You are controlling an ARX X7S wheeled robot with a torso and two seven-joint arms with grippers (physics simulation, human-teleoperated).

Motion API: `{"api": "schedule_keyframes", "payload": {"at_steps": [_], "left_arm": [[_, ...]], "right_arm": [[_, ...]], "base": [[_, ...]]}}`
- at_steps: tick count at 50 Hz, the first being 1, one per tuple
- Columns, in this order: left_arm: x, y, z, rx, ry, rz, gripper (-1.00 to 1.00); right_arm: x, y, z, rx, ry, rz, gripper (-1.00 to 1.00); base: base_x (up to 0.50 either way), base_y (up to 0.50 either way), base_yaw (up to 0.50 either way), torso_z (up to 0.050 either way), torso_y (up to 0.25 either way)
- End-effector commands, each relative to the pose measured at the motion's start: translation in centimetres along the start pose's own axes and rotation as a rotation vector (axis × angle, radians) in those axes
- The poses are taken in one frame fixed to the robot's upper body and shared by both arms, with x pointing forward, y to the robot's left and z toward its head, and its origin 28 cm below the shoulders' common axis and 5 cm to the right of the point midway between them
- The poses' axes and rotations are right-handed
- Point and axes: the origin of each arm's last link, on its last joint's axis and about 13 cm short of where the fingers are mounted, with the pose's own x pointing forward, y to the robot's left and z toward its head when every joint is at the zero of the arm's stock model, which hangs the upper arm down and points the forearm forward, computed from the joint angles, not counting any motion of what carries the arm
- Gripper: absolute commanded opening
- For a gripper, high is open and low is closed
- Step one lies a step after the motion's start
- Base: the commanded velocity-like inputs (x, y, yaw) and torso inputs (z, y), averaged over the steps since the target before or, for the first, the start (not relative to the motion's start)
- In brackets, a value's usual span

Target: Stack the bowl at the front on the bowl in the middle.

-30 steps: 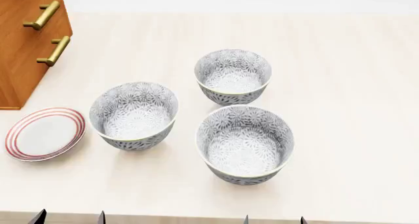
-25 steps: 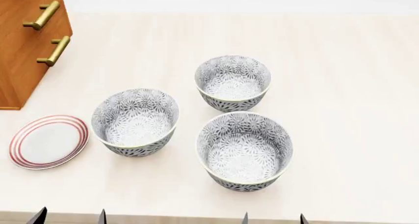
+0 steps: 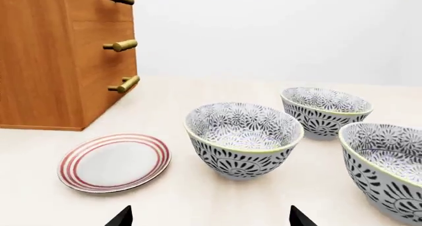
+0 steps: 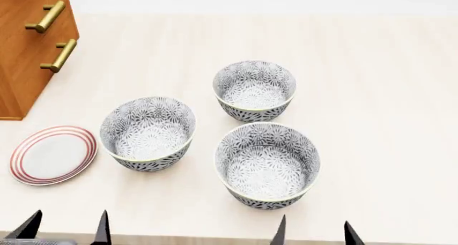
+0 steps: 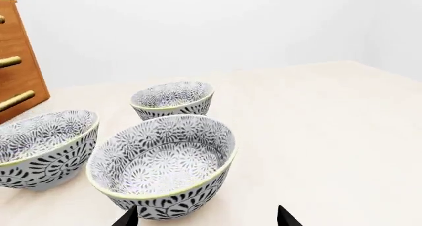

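Both claws, left [image 4: 66, 227] and right [image 4: 312, 232], had risen further into head view, jaws spread and empty; front bowl [image 4: 267, 164] sat untouched on the surface [image 4: 386, 121], just before the middle bowl [image 4: 147, 133].

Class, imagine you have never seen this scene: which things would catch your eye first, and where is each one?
Three patterned bowls cluster mid-table: the front bowl nearest the robot, the middle bowl to its left, the far bowl behind. A red-ringed plate lies at the left, by a wooden cabinet. Both grippers, left gripper and right gripper, wait open at the near edge.
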Motion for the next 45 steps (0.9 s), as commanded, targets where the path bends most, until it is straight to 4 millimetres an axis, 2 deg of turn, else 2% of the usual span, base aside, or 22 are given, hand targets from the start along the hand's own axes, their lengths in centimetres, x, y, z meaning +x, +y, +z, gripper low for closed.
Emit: {"api": "schedule_keyframes", "payload": {"at_steps": [1,8,16,27,41,45], "left_arm": [[0.6,0.1,6.5,-0.004,-0.053,-0.024,1.0],[1.2,-0.1,11.1,0.018,-0.172,0.004,1.0],[1.2,0.1,14.2,0.03,-0.266,0.031,1.0],[0.5,0.2,14.3,0.036,-0.294,0.03,1.0],[0.9,0.3,13.6,0.039,-0.283,0.038,1.0],[1.0,0.3,13.4,0.038,-0.278,0.038,1.0]], "right_arm": [[-0.5,0.4,6.4,-0.002,-0.025,0.041,1.0],[0.6,0.6,10.1,-0.047,-0.076,0.032,1.0],[0.2,0.5,13.0,-0.068,-0.116,0.04,1.0],[0.1,0.6,12.6,-0.071,-0.12,0.015,1.0],[0.4,0.8,11.8,-0.105,-0.117,0.018,1.0],[0.6,0.9,11.7,-0.1,-0.118,0.002,1.0]], "base": [[0.0,0.0,0.0,0.0,0.0],[0.0,0.0,0.0,0.0,0.0],[0.0,0.0,0.0,0.0,0.0],[0.0,0.0,0.0,0.0,0.0],[0.0,0.5,0.0,0.0,0.0],[0.0,0.0,0.0,0.0,0.0]]}}
